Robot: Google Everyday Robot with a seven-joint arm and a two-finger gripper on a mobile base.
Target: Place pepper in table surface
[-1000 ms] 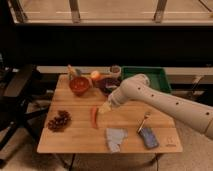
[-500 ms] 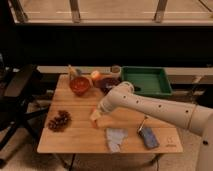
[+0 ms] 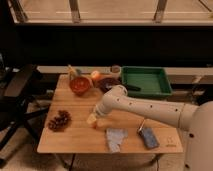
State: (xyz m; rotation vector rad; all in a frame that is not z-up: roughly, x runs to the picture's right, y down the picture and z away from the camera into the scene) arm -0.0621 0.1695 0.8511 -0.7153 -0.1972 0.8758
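The light wooden table surface (image 3: 75, 137) fills the middle of the camera view. My gripper (image 3: 92, 119) is low over its centre-left part, at the end of the white arm (image 3: 135, 107) that reaches in from the right. The small orange-red pepper (image 3: 94, 123) lies on the wood right at the gripper's tip, and only a sliver of it shows below the gripper. I cannot tell whether the gripper touches it.
An orange-red bowl (image 3: 80, 85), an orange fruit (image 3: 95, 75), a dark bowl (image 3: 107, 83) and a green tray (image 3: 145, 81) stand at the back. Dark grapes (image 3: 59, 120) lie front left. A grey cloth (image 3: 116, 139) and a blue object (image 3: 148, 137) lie front right. A chair (image 3: 20, 92) stands left.
The arm has swung left and down. The gripper went from higher up and a little to the right down to right over the pepper, which lay in plain sight before and is now mostly covered.
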